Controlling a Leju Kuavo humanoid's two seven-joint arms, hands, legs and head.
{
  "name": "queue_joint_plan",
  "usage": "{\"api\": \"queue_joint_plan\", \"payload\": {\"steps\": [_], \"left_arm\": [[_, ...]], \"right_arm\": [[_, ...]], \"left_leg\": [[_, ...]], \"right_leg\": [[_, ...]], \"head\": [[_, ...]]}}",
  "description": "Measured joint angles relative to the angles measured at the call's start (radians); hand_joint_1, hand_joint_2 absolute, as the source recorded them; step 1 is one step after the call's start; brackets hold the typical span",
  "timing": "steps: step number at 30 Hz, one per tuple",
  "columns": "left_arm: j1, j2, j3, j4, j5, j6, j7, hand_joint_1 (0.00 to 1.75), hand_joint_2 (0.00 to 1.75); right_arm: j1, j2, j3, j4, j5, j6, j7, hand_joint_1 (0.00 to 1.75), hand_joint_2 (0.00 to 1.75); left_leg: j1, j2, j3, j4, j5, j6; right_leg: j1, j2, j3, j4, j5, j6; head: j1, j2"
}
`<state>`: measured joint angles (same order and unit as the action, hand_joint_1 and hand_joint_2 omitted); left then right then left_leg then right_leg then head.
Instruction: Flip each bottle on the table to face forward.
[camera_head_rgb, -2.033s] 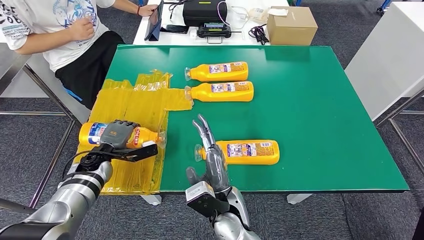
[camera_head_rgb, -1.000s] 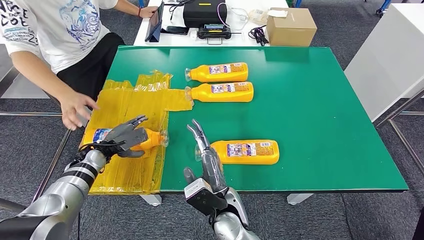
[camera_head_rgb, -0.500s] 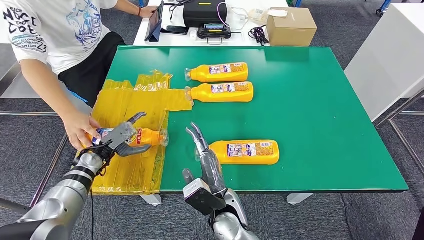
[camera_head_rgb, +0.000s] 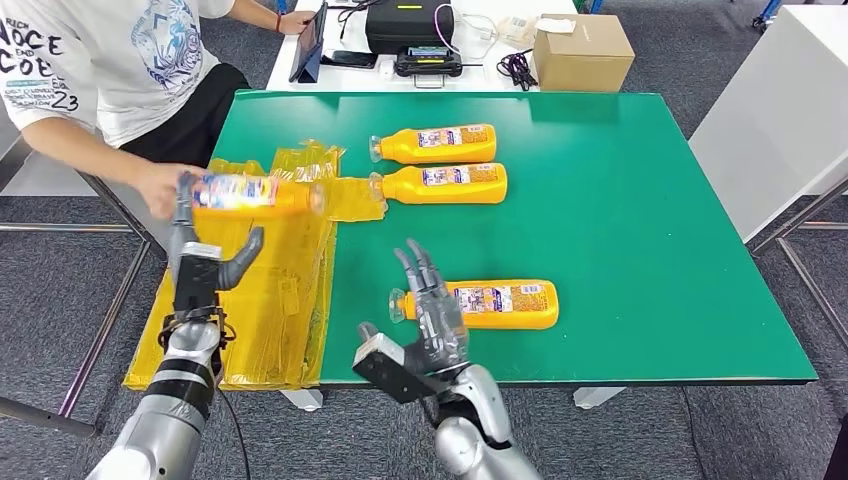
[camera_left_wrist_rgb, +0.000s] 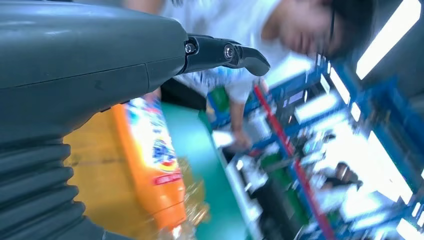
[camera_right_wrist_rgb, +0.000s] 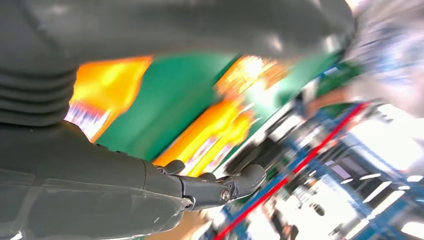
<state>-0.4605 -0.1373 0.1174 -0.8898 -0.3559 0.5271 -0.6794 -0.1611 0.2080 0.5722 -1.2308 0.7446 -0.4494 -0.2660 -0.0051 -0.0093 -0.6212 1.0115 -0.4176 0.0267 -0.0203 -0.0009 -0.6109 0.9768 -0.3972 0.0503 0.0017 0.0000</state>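
Observation:
Three orange bottles lie on the green table (camera_head_rgb: 640, 200): one at the far middle (camera_head_rgb: 435, 143), one just nearer (camera_head_rgb: 445, 183), and one near the front edge (camera_head_rgb: 495, 303). A person's hand (camera_head_rgb: 160, 187) holds a fourth bottle (camera_head_rgb: 250, 192) above the yellow sheet (camera_head_rgb: 285, 280); the left wrist view shows this bottle (camera_left_wrist_rgb: 152, 165) close by. My left hand (camera_head_rgb: 205, 265) stands open just below that bottle, fingers pointing up. My right hand (camera_head_rgb: 430, 305) is open with spread fingers, beside the cap end of the front bottle. In the blurred right wrist view, orange bottles (camera_right_wrist_rgb: 220, 130) show past the fingers (camera_right_wrist_rgb: 220, 187).
A seated person in a white shirt (camera_head_rgb: 100, 50) leans in at the table's left side. Behind the green table a white table holds a cardboard box (camera_head_rgb: 583, 50), a black case (camera_head_rgb: 408, 22) and a tablet (camera_head_rgb: 308, 42). Another white table (camera_head_rgb: 790, 110) stands at the right.
My left hand has let go of the bottle on the yellow sheet and turned its fingers upward. The person has taken that bottle and lifted it farther away. My right hand's fingers spread wider.

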Motion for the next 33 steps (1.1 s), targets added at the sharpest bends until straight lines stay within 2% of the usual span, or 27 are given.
{"api": "queue_joint_plan", "payload": {"steps": [4,10,16,21,29,33], "left_arm": [[0.069,-0.006,-0.013,-0.138,0.064,0.008,0.0,0.0,1.75],[0.112,-0.015,-0.023,-0.226,0.076,0.008,0.0,0.0,1.75],[0.138,-0.018,-0.027,-0.241,0.075,-0.004,0.0,0.0,1.75],[0.148,-0.018,-0.039,-0.235,0.074,-0.007,0.0,0.0,1.75],[0.131,-0.017,-0.066,-0.187,0.084,-0.039,0.0,0.0,1.75],[0.123,-0.018,-0.079,-0.169,0.084,-0.041,0.0,0.0,1.75]], "right_arm": [[-0.04,-0.056,-0.06,0.027,0.119,0.041,0.113,0.0,1.75],[-0.064,-0.091,-0.095,0.05,0.144,0.069,0.145,0.0,1.75],[-0.105,-0.142,-0.102,0.084,0.146,0.243,0.221,0.0,1.75],[-0.144,-0.184,-0.109,0.119,0.116,0.312,0.22,0.0,1.75],[-0.19,-0.209,-0.098,0.185,0.043,0.415,0.177,0.0,1.75],[-0.212,-0.221,-0.088,0.215,0.033,0.432,0.166,0.0,1.75]], "left_leg": [[0.0,-0.001,0.0,0.0,0.0,0.0],[0.0,0.0,0.0,0.0,0.0,0.0],[0.0,0.0,0.0,0.0,0.0,0.0],[-0.001,0.0,0.0,0.0,0.0,0.0],[0.0,0.0,0.0,0.0,0.0,0.0],[0.0,0.0,0.0,0.0,0.0,0.0]], "right_leg": [[0.0,0.0,0.0,0.0,0.0,0.0],[0.0,0.0,0.0,0.0,0.0,0.0],[0.0,0.0,0.0,0.0,0.0,0.0],[0.0,0.0,0.0,0.0,0.0,0.001],[0.0,0.0,0.0,0.0,0.0,0.001],[0.0,0.0,0.0,0.0,0.0,0.001]], "head": [[0.0,0.0],[0.0,0.0],[0.0,0.0],[0.0,0.0],[0.0,0.0],[0.0,0.0]]}}
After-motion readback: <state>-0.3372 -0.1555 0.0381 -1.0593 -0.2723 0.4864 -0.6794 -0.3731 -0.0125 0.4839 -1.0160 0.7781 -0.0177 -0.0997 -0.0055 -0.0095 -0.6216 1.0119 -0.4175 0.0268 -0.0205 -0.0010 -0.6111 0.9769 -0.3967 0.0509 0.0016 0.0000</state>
